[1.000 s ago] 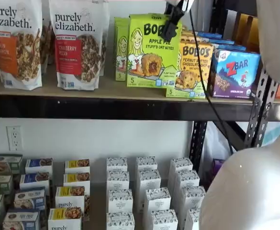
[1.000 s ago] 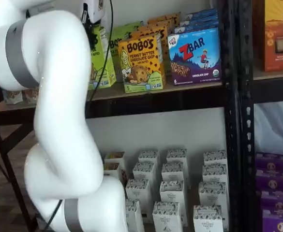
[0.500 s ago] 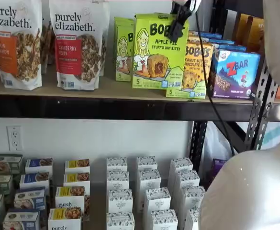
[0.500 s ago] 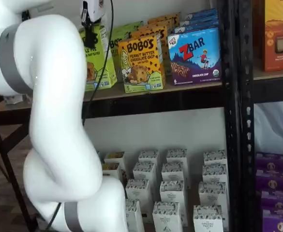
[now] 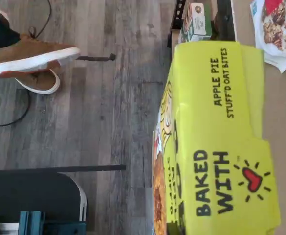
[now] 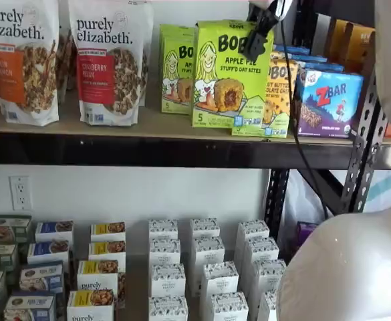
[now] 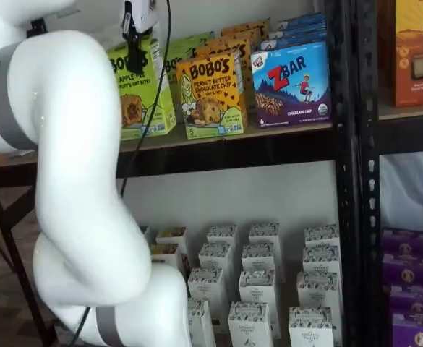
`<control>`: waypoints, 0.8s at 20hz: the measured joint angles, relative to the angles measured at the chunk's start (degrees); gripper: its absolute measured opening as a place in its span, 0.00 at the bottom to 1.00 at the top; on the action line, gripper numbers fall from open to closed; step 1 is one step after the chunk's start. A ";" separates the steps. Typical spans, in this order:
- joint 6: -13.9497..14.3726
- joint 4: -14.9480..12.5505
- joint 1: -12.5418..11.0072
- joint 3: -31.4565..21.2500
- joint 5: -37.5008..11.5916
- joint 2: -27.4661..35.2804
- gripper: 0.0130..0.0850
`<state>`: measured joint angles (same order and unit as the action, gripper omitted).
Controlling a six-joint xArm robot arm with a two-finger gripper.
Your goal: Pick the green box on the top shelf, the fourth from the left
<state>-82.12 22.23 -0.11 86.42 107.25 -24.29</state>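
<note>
Looking across both shelf views, we find the green box (image 6: 232, 73) lime-green, with a cartoon blonde girl, a pastry photo, "APPLE PIE STUFF'D OAT BITES" and a "5" in one corner. It appears raised slightly above the top shelf (image 6: 148, 124), forward of a matching box (image 6: 176, 69). The gripper (image 6: 256, 37) covers its upper right corner, hiding part of the brand name; its jaws are clenched on the box's top edge. The wrist view crops the box (image 5: 216, 142), showing "BAKED WITH".
</note>
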 joint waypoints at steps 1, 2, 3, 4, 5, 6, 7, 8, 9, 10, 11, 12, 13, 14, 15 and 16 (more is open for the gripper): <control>-0.20 -0.01 -0.22 -0.28 0.05 -0.35 0.06; -0.38 -0.09 -0.39 -0.56 0.07 -0.67 0.06; -0.53 -0.11 -0.55 -0.78 0.11 -0.92 0.06; -0.70 -0.11 -0.75 -1.05 0.18 -1.21 0.06; -0.84 -0.10 -0.90 -1.28 0.22 -1.45 0.06; -0.98 -0.10 -1.05 -1.56 0.24 -1.74 0.06; -1.12 -0.13 -1.18 -1.85 0.24 -2.03 0.06; -1.24 -0.19 -1.29 -2.14 0.23 -2.30 0.06; -1.40 -0.22 -1.44 -2.45 0.24 -2.59 0.06; -1.54 -0.23 -1.58 -2.68 0.30 -2.80 0.06; -1.68 -0.24 -1.72 -2.93 0.35 -3.03 0.06; -1.84 -0.27 -1.88 -3.21 0.39 -3.30 0.06; -1.98 -0.28 -2.01 -3.45 0.42 -3.52 0.06; -2.15 -0.29 -2.18 -3.73 0.44 -3.78 0.06; -2.33 -0.30 -2.37 -4.01 0.44 -4.04 0.06; -2.51 -0.31 -2.55 -4.24 0.45 -4.26 0.06</control>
<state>-84.63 21.93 -2.67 82.17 107.70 -28.55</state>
